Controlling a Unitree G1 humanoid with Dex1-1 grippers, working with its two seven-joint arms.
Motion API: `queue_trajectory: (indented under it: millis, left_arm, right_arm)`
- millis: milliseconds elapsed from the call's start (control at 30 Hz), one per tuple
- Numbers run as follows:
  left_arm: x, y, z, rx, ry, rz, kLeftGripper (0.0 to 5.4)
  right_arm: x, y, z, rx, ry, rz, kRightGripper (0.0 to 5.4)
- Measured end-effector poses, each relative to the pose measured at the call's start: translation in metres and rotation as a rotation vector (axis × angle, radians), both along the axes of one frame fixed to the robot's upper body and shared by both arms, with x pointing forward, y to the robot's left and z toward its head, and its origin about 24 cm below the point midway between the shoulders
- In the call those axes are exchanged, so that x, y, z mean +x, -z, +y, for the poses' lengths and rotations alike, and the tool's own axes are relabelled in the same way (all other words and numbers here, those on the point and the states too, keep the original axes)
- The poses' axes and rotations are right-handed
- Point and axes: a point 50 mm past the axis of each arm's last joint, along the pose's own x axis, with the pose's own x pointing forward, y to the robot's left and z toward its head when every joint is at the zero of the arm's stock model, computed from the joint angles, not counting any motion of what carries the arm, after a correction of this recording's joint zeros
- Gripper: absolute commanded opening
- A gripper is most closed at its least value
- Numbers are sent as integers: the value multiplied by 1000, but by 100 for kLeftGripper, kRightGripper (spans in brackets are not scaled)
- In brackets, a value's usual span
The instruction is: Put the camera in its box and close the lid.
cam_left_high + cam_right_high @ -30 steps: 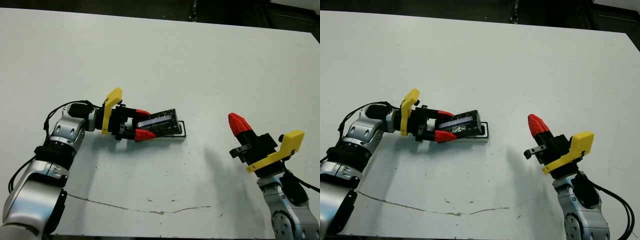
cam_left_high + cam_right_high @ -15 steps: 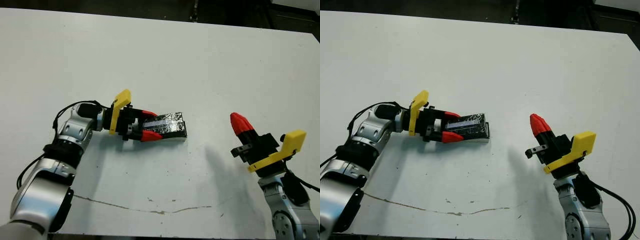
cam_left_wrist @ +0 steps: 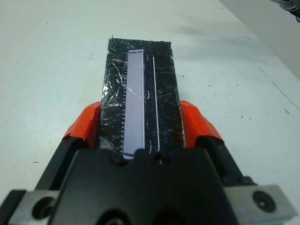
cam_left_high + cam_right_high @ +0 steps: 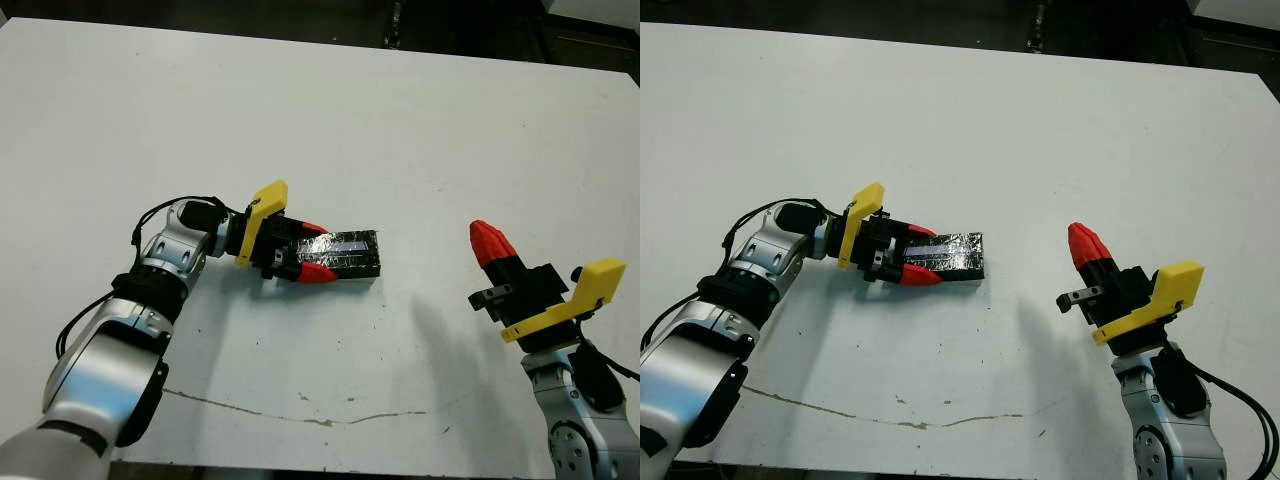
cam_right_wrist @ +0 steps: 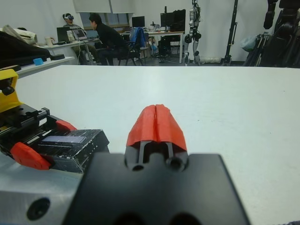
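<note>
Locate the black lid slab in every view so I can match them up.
Left eye view: flat black speckled lid slab with silvery stripe, left of centre, between the left tool's red fingers.
Right eye view: same spot.
Left wrist view: centre, running away from the camera.
Right wrist view: low at the left edge.
Shared landmark: the left tool's red fingertips flanking the slab.

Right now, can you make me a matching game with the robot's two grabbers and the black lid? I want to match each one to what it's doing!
Things:
1. left gripper
2. right gripper
3. lid

States:
A. fingers pressed together, holding nothing
B. lying flat, with a silvery stripe along it
C. one red finger on each long side of the lid

Pairs: 1-C, 2-A, 3-B
</note>
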Motion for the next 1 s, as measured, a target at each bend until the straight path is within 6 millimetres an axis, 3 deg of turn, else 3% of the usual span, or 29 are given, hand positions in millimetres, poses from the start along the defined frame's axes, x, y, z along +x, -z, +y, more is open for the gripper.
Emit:
queue_trajectory:
  millis: [233,767,1000]
  left_arm:
    - [0,0,-4,27,10,-20,316]
    - [-1,3,-11,72,25,-89,530]
    - [-1,4,-10,52,16,-82,538]
  right_arm:
    - [0,0,0,1,3,3,0]
    - [0,1,1,3,-5,5,0]
    - [0,1,1,5,-13,5,0]
